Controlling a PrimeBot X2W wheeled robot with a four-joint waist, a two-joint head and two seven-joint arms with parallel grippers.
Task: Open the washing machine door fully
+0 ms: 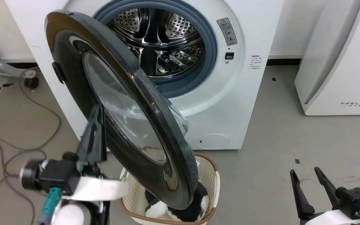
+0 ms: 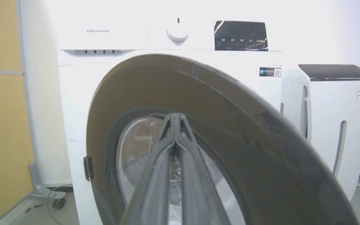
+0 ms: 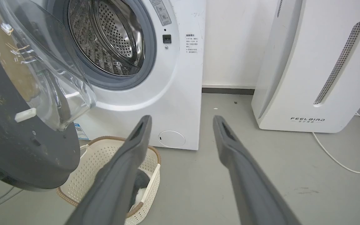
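The washing machine (image 1: 230, 103) is white, with its steel drum (image 1: 164, 40) exposed. Its round black washing machine door (image 1: 164, 125) is hinged at the left and stands part way open, swung out toward me. My left gripper (image 1: 98, 109) is shut with nothing held, fingers pointing up beside the door's glossy outer face. In the left wrist view the closed left gripper (image 2: 175, 115) lies in front of the door (image 2: 230, 125); I cannot tell if it touches. My right gripper (image 1: 306, 173) is open above the floor at lower right. The right wrist view has the right gripper (image 3: 181, 120) empty and the door's inner face (image 3: 17, 150) to its left.
A cream laundry basket (image 1: 209, 175) holding something black and white sits under the door's lower edge. A white FEELBIRD appliance (image 1: 339, 62) stands to the right. Grey cables (image 1: 27, 103) and a caster wheel (image 1: 31, 82) lie on the floor at left.
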